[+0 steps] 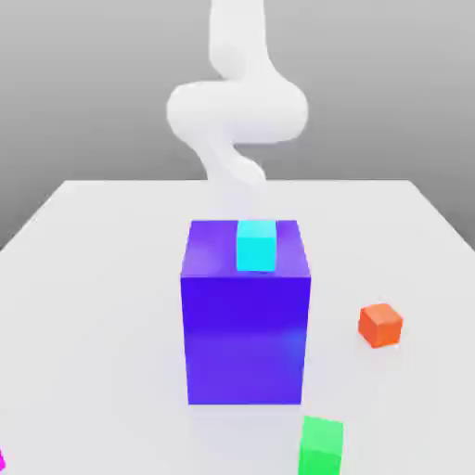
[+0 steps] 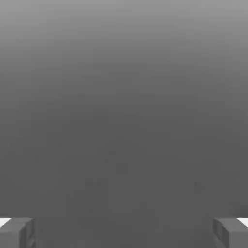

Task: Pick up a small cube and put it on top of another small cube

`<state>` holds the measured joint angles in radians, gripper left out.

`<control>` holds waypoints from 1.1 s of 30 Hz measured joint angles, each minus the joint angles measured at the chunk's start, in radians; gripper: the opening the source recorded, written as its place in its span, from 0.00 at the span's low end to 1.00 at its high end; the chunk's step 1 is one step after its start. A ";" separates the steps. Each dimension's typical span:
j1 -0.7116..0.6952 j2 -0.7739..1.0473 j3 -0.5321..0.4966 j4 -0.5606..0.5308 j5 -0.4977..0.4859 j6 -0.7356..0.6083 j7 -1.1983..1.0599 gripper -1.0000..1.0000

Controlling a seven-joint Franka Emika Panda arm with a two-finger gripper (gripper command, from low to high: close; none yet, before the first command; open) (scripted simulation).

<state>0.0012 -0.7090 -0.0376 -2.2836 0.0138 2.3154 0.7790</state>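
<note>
Magenta cube (image 1: 2,460) cut off at lower left edge of exterior view. Green cube (image 1: 321,447) seen at bottom, right of centre; orange cube (image 1: 380,326) farther right. Cyan cube (image 1: 256,246) carried atop big blue block (image 1: 246,325). Gripper (image 2: 124,233) opened wide.

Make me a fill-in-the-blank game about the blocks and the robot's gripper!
The cyan cube sits on top of the big ____ block.
The cube nearest to the orange cube is ____.
A sliver of a ____ cube peeks in at the exterior view's left edge.
The gripper is ____, not shut.

Missing words: blue; green; magenta; open
</note>
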 joint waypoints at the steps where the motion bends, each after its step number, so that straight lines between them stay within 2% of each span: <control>1: 0.001 0.039 -0.017 0.007 0.006 0.007 -0.009 0.50; 17: -0.045 0.622 -0.235 0.112 0.172 0.104 -0.199 0.50; 26: -0.148 0.948 -0.270 0.171 0.259 0.160 -0.301 0.50; 33: -0.233 1.189 -0.295 0.214 0.275 0.210 -0.346 0.50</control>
<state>-0.2322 0.4802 -0.3328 -2.0694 0.2892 2.5256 0.4326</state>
